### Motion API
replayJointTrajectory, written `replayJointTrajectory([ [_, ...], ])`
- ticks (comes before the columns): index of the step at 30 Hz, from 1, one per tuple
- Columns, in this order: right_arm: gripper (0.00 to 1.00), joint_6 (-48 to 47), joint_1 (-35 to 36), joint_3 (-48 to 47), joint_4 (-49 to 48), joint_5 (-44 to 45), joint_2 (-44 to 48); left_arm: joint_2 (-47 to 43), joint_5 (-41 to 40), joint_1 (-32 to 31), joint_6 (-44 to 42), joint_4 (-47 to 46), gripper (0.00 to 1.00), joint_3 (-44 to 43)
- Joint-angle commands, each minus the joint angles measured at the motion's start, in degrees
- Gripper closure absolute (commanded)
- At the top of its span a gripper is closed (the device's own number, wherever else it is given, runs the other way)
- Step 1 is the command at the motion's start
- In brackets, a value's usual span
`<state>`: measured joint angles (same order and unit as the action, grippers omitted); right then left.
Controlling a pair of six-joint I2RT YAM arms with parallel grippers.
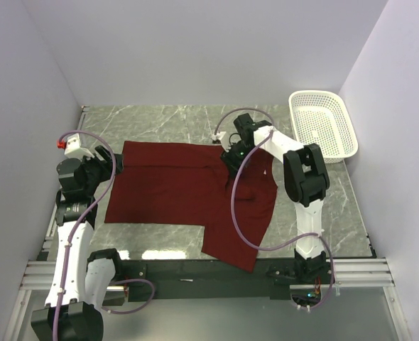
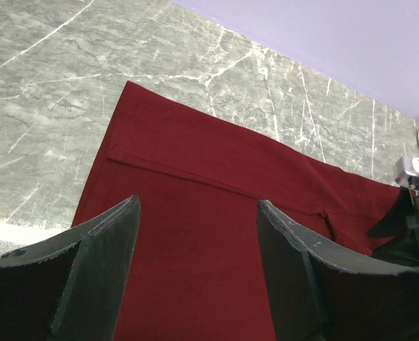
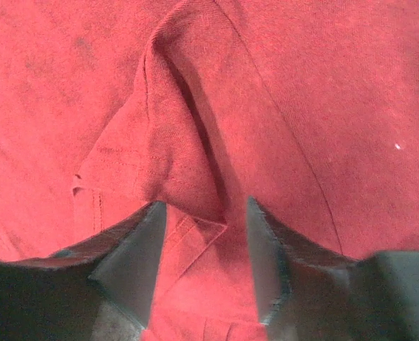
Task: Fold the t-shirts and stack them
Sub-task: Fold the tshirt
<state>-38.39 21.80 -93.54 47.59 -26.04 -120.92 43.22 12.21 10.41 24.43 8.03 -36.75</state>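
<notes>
One maroon t-shirt (image 1: 188,188) lies spread on the marble table, its left part flat and a flap reaching toward the near edge at the right. My left gripper (image 1: 113,165) is at the shirt's left edge. In the left wrist view it (image 2: 197,206) hangs open well above the flat cloth (image 2: 195,142) with nothing between its fingers. My right gripper (image 1: 231,158) is pressed down on the shirt's upper middle. In the right wrist view its jaws (image 3: 204,206) stand apart astride a raised fold and hemmed corner of the shirt (image 3: 188,142).
A white mesh basket (image 1: 323,124) stands at the table's back right corner. Bare marble (image 1: 167,121) shows behind the shirt and along its near left side. Lilac walls close in the left, back and right. A black rail (image 1: 195,273) runs along the near edge.
</notes>
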Motion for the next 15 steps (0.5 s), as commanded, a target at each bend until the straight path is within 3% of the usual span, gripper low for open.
replayJointTrajectory([
  [1, 0.48, 0.5, 0.1, -2.2, 1.1, 0.4, -0.5, -0.6, 0.9, 0.1, -1.1, -1.4, 0.28, 0.0],
  [8, 0.79, 1.6, 0.2, -1.6, 1.9, -1.3, 1.9, -0.8, 1.0, 0.1, -1.1, -1.4, 0.28, 0.0],
  [15, 0.86, 1.6, 2.4, 1.4, 3.8, -6.2, 7.0, -0.7, 1.2, 0.1, -1.1, -1.4, 0.28, 0.0],
])
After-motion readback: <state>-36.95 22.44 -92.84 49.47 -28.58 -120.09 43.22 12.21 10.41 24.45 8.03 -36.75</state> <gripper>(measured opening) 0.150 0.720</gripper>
